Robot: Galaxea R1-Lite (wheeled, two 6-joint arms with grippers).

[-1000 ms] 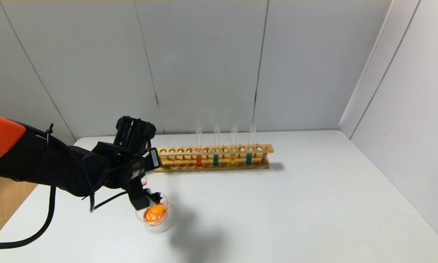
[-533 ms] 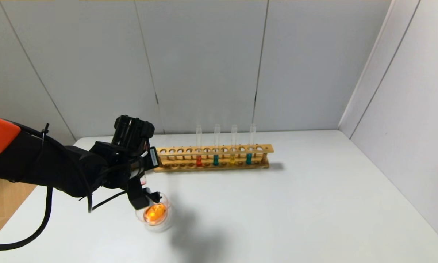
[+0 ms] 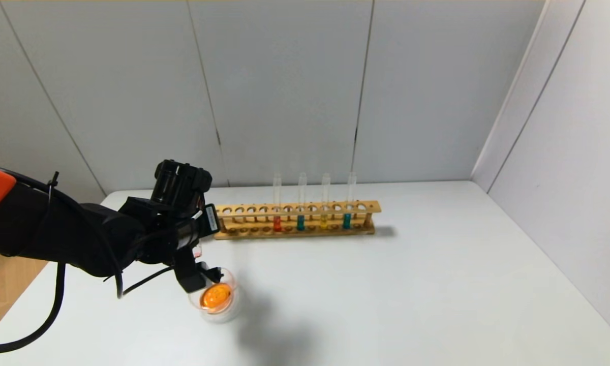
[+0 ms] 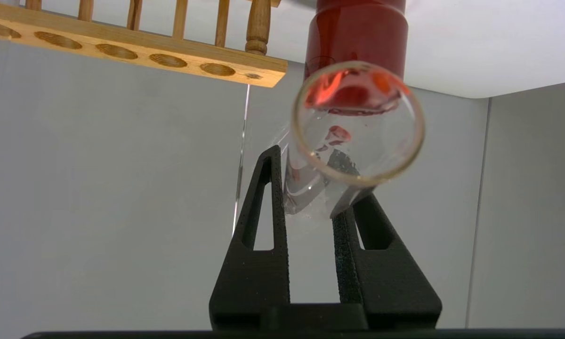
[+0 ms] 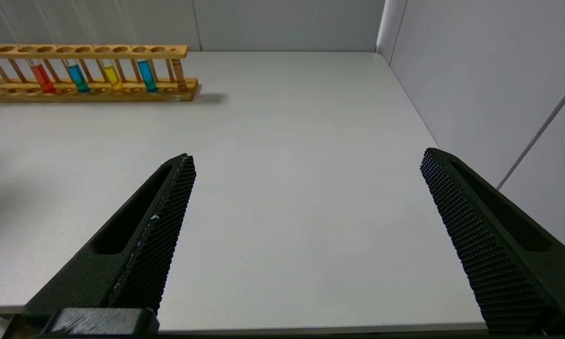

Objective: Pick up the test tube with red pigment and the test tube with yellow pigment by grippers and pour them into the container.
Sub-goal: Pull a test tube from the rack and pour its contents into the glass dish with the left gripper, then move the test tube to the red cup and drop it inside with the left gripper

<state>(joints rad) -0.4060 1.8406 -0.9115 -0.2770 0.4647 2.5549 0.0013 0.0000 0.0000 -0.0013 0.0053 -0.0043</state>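
Note:
My left gripper (image 3: 197,274) hangs over the container (image 3: 232,292), a low clear glass dish holding orange liquid. It is shut on a clear test tube (image 4: 358,122) that is tipped mouth-down, with only red drops left inside: the test tube with red pigment. In the left wrist view the gripper (image 4: 310,188) clamps the tube's body between its black fingers. A second red tube (image 3: 277,223) and the test tube with yellow pigment (image 3: 324,221) stand in the wooden rack (image 3: 366,207). My right gripper (image 5: 306,160) is open and empty over bare table, out of the head view.
Two teal-liquid tubes (image 3: 300,222) (image 3: 346,221) also stand in the rack, which lies along the back of the white table (image 3: 437,284). In the left wrist view a dark red cylinder (image 4: 358,33) shows just beyond the tube's mouth. Grey walls close the back and right.
My left arm has drifted a little to the left and back. The tube stays gripped and tipped over the container. Nothing else has moved.

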